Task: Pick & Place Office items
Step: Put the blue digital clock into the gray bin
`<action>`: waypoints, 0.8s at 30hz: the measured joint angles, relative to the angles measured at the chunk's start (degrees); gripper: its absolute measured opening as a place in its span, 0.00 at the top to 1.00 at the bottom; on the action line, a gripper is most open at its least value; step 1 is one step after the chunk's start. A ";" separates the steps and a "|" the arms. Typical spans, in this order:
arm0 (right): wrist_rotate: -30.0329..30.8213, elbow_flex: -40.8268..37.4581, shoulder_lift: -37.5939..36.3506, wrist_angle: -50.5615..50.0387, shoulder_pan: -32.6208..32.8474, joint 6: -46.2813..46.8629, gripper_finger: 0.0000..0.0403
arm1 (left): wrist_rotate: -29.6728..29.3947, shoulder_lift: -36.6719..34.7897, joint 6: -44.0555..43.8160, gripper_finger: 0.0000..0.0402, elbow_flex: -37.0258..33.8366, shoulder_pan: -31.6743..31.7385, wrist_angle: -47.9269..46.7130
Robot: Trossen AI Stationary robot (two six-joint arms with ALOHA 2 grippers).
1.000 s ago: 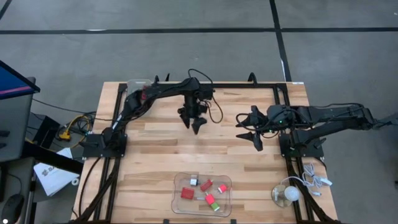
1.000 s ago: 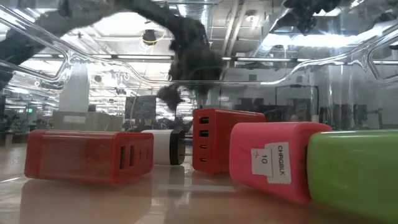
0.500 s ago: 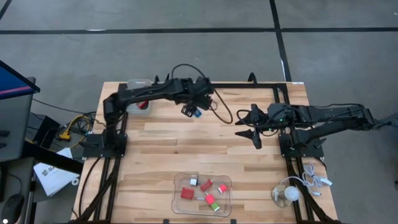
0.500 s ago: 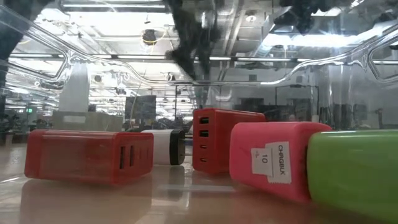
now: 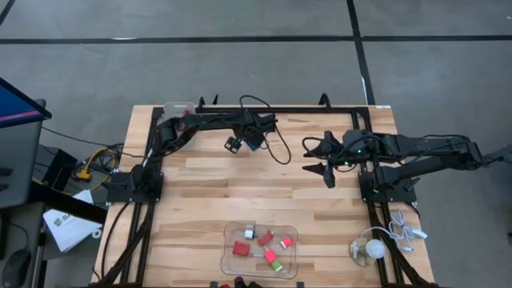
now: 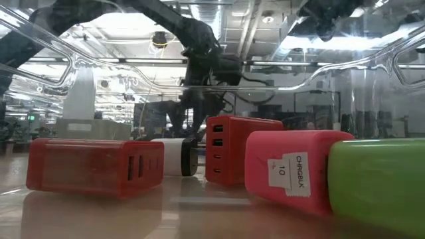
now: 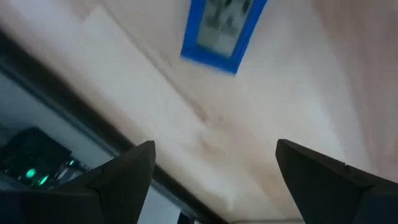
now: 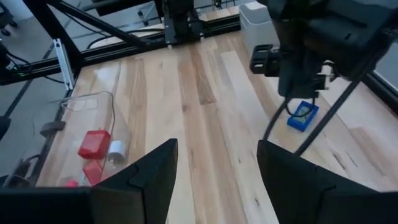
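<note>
Left hand [image 5: 234, 145] hovers over the far part of the table [image 5: 200, 200], fingers spread wide, nothing between them. Blue piece [image 5: 251, 146] with pale centre lies flat on the wood just beside it; in the left wrist view [image 7: 222, 28] its long axis runs at a slant across the board grain. Right hand [image 5: 318, 159] waits at mid-table, fingers parted, empty. Near edge: clear tray [image 5: 228, 260] holds red blocks [image 5: 241, 249], a white-and-dark piece [image 6: 174, 157] and a green one [image 5: 271, 256], lying at mixed angles.
</note>
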 joint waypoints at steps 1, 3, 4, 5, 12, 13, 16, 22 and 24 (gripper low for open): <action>-0.01 0.00 0.01 -0.14 -0.17 -0.17 0.47 | 0.79 0.16 -0.17 0.18 0.20 -0.10 0.03; 0.00 0.00 0.01 -0.06 -0.86 -0.79 0.47 | 3.42 0.21 -0.28 0.18 0.39 -0.52 0.10; -0.01 0.00 0.01 -0.09 -1.24 -1.14 0.47 | 4.86 0.23 -0.13 0.18 0.40 -0.81 0.06; -0.03 0.00 0.02 -0.11 -1.65 -1.47 0.47 | 5.85 0.28 0.49 0.18 0.37 -1.12 0.30; -0.23 0.00 0.00 -0.04 -4.66 -3.94 0.47 | 16.50 0.29 -1.56 0.18 0.40 -1.93 3.88; -0.29 0.00 0.02 -0.02 -4.98 -4.10 0.47 | 17.28 0.29 -1.82 0.18 0.40 -2.03 4.44; -1.33 0.00 0.02 0.36 -5.39 -4.34 0.47 | 18.86 0.29 -1.95 0.18 0.40 -2.56 6.36; -1.74 0.00 0.00 0.77 -4.92 -4.22 0.47 | 20.69 0.29 -2.42 0.18 0.40 -2.18 6.53; -1.72 0.00 0.02 0.79 -4.55 -4.10 0.47 | 22.49 0.29 -3.56 0.18 0.40 -1.76 6.60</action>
